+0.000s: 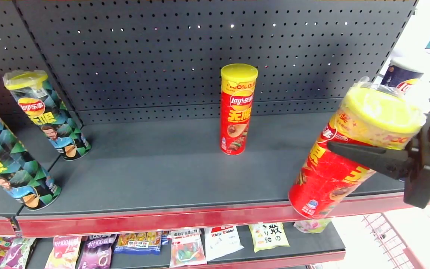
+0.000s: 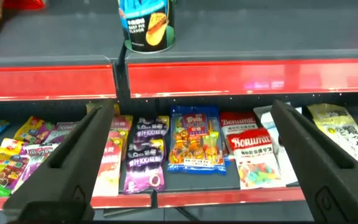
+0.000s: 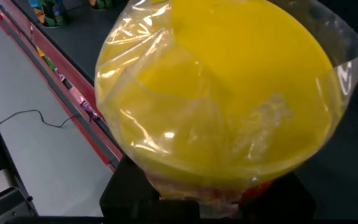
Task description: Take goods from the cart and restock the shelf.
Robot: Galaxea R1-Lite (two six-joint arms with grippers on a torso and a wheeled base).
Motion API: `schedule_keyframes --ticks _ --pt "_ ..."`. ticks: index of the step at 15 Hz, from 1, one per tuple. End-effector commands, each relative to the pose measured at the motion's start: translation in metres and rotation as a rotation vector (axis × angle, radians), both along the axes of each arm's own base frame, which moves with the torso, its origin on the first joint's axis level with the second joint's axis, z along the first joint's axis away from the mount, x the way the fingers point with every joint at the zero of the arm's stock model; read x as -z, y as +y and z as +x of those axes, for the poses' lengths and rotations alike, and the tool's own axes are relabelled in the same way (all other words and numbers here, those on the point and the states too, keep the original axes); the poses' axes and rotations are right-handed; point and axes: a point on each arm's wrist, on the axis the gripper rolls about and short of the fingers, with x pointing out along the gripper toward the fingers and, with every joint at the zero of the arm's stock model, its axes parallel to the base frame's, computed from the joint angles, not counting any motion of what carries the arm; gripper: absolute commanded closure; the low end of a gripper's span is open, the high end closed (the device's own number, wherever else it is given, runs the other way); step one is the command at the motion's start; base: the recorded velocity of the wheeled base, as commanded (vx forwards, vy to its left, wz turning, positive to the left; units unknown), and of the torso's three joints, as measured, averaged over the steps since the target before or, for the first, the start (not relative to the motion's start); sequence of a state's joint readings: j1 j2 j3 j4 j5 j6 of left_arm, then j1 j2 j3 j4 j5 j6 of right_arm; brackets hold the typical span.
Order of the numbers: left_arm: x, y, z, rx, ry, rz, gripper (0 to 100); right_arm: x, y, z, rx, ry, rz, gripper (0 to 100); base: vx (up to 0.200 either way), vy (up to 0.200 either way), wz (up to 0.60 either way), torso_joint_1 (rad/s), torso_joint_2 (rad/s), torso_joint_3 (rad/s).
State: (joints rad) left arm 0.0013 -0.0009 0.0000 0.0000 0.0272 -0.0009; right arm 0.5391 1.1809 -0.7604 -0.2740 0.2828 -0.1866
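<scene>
My right gripper [image 1: 379, 158] is shut on a red chip can [image 1: 334, 175] with a yellow lid [image 3: 222, 93]. It holds the can tilted at the right end of the grey shelf [image 1: 170, 175], its base over the red front rail. Another red chip can [image 1: 237, 110] stands upright at the back middle of the shelf. My left gripper [image 2: 191, 155] hangs open with nothing between its fingers, in front of the lower shelf's snack bags [image 2: 194, 140].
Two green-patterned chip cans [image 1: 49, 116] stand at the shelf's left end, one of them near the front edge [image 1: 9, 164]. A pegboard back wall [image 1: 185, 48] closes the shelf behind. Snack bags [image 1: 185, 246] line the lower shelf. More cans [image 1: 401, 76] sit past the right end.
</scene>
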Motion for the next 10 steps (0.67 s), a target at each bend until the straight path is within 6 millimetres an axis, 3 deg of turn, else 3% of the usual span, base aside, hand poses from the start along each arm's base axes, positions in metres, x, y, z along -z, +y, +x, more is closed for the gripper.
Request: schedule_keyframes --ticks 1,7,10 --pt "0.0000 0.0000 0.0001 0.001 0.001 -0.001 0 0.0003 0.0004 0.0003 -0.002 0.002 -0.001 100 0.000 0.000 0.00 0.000 0.00 0.000" --pt "0.0000 -0.0002 0.0001 0.007 0.001 -0.001 0 -0.0005 0.0004 0.0005 0.004 -0.008 0.003 100 0.000 0.000 0.00 0.000 0.00 0.000" --pt "0.0000 -0.0001 0.0001 0.004 0.001 -0.001 0 -0.0002 0.0003 0.0010 0.006 -0.005 0.004 100 0.200 0.000 0.00 -0.006 0.00 -0.001"
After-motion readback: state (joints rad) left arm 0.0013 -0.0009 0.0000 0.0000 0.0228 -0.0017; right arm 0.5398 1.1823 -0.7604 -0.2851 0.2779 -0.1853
